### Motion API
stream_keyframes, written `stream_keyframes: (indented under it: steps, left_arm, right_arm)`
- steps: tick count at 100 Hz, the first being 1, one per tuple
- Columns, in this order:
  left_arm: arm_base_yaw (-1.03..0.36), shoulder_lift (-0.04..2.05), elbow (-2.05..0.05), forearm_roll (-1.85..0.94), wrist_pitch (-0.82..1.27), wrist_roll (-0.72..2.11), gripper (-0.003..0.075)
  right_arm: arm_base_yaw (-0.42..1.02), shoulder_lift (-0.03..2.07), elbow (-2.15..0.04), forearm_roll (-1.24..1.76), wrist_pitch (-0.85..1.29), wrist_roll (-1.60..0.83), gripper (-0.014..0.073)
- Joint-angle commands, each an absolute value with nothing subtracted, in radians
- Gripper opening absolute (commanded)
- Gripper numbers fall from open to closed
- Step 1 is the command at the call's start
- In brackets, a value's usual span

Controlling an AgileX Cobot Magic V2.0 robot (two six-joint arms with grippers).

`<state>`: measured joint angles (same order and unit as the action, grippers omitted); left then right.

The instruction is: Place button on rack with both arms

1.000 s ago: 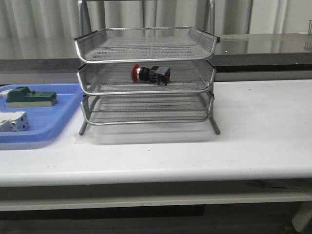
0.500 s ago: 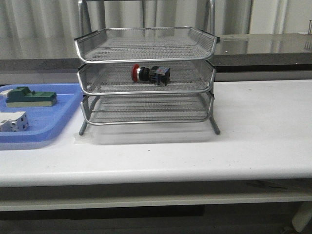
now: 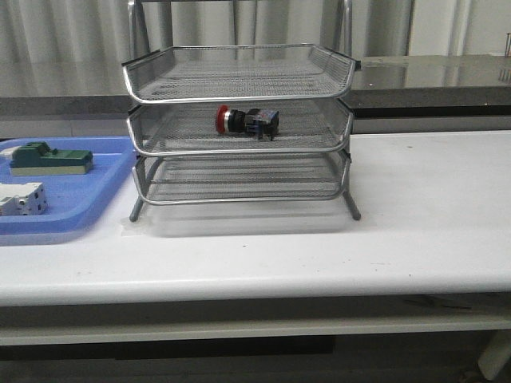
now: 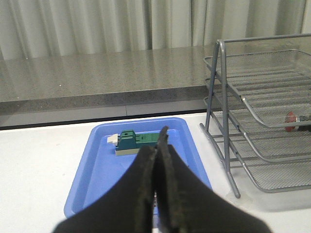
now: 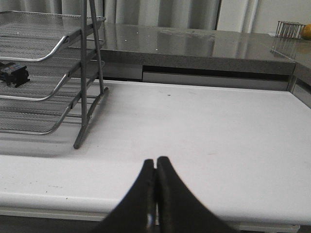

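both claws [image 4: 156, 145] clear of button [image 3: 247, 121]

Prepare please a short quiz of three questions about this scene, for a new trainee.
1. True or false: the red-capped push-button switch lies in the top tier of the silver wire-mesh rack.
2. Which block lies on the flat blue plastic tray farther from the camera: A) green B) white?
3. Fill in: both grippers are ____.

Key: 1. false, the middle tier. 2. A, the green block. 3. shut: left gripper, right gripper.
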<state>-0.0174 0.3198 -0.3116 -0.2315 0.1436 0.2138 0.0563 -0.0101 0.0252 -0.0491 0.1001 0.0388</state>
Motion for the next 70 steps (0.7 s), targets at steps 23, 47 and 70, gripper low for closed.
stream_keyframes:
  steps: [23, 47, 70]
  left_arm:
    - [-0.016, 0.329, -0.342, -0.244, 0.061, 0.205, -0.002]
    - [-0.016, 0.329, -0.342, -0.244, 0.061, 0.205, -0.002]
    - [-0.016, 0.329, -0.342, -0.244, 0.061, 0.205, -0.002]
  right_arm:
    - [0.049, -0.026, 0.028, -0.056, 0.015, 0.025, -0.0065]
    - [0.049, -0.026, 0.028, -0.056, 0.015, 0.025, -0.0065]
    - [0.049, -0.026, 0.028, -0.056, 0.015, 0.025, -0.0065]
